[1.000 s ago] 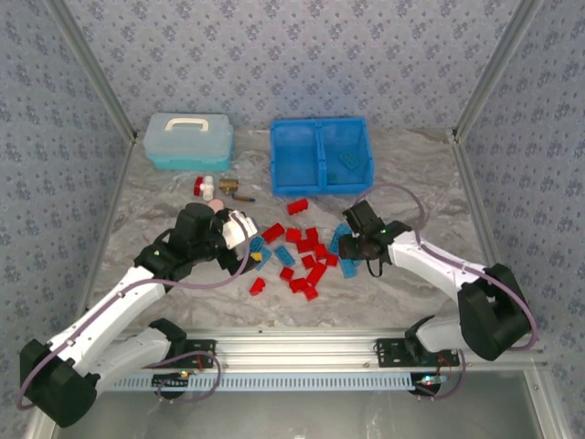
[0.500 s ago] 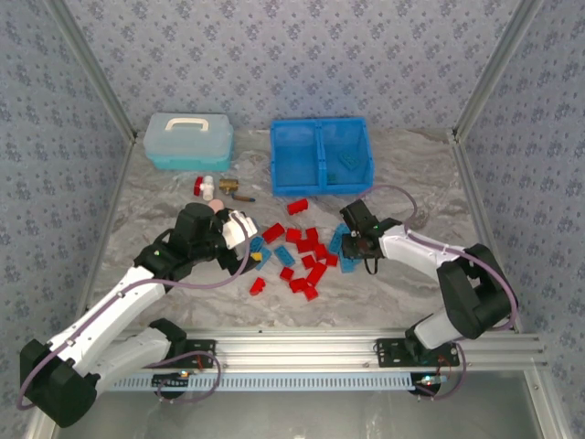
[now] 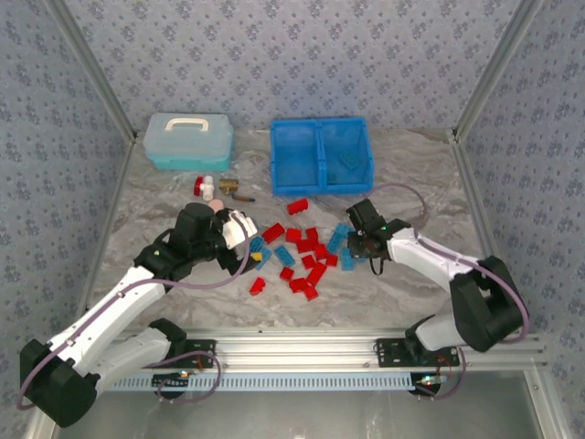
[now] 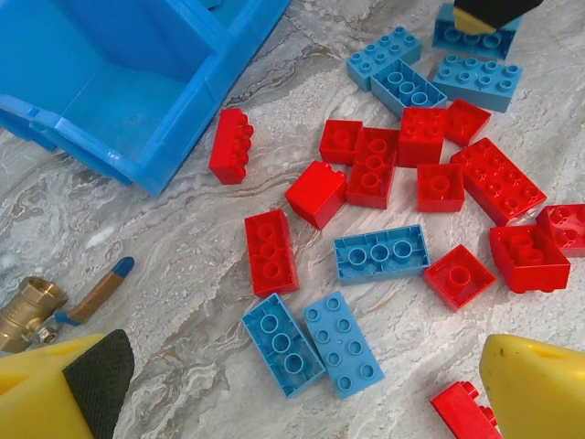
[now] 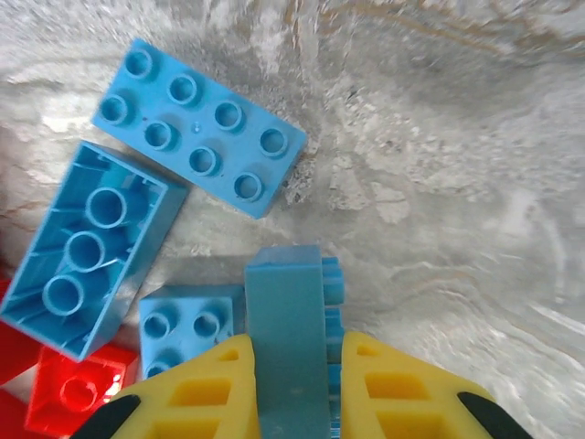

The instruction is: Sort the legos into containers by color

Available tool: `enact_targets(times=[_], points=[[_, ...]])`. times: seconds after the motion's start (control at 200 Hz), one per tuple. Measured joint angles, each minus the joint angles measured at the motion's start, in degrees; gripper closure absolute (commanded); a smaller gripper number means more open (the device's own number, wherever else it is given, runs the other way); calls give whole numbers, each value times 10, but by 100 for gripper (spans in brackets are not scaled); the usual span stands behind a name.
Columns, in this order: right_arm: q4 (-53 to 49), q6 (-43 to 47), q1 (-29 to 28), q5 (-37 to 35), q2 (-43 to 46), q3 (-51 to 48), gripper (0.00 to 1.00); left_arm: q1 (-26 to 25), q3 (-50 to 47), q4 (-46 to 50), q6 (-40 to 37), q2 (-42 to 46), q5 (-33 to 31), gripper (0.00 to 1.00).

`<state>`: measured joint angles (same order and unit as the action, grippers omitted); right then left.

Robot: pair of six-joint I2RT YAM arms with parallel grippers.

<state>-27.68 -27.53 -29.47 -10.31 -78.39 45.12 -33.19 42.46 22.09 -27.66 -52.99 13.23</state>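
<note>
Right gripper (image 5: 297,352) is clenched on one blue brick (image 5: 285,311); its fingers (image 5: 196,389) press the studded face and the underside, and the brick stands on edge with its studs facing sideways. Left gripper (image 4: 306,366) is spread wide, grasps nothing, and hangs over the left part of the legos (image 3: 306,256).

Table (image 3: 146,197): marbled sheet carrying all items.

Bin (image 3: 320,122): sits at the far side, well apart from the pile, and is split by a central divider. Left compartment (image 3: 294,160) shows bare floor. Right compartment (image 3: 358,137) holds a little blue, apparently one or two bricks; the count cannot be told.

Legos: red and blue pieces lie scattered between the arms, some touching, several overturned with hollow undersides up. One red piece lies just in front of the bin.

Brick: it is at the right edge of the pile, with other blue pieces touching or just beside it. Whether it has left the table cannot be told.

Handling, as judged: each piece is probably light, rigid and not fragile. The smooth plastic may slip or twist, so the parallel flat flanks at mid-length are the best place to take hold.
</note>
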Motion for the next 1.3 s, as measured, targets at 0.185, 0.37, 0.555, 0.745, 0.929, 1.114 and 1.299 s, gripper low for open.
enact_targets(times=[0.185, 0.37, 0.555, 0.745, 0.929, 1.114, 1.299], points=[[-42, 1, 0, -18, 76, 44, 78, 0, 0, 0, 0, 0, 0, 1], [-27, 39, 4, -27, 49, 188, 78, 0, 0, 0, 0, 0, 2, 1], [28, 90, 29, -29, -102, 381, 78, 0, 0, 0, 0, 5, 2, 1], [35, 107, 75, -17, -303, 564, 79, 0, -1, -4, 12, 45, -5, 1], [-11, 107, 107, 7, -477, 720, 79, -2, -1, -17, 23, 59, -9, 1], [-63, 104, 116, 21, -560, 792, 77, -2, -3, -17, 24, 65, -9, 1], [-89, 96, 116, 36, -576, 794, 66, -2, -3, -17, 24, 69, -9, 1]])
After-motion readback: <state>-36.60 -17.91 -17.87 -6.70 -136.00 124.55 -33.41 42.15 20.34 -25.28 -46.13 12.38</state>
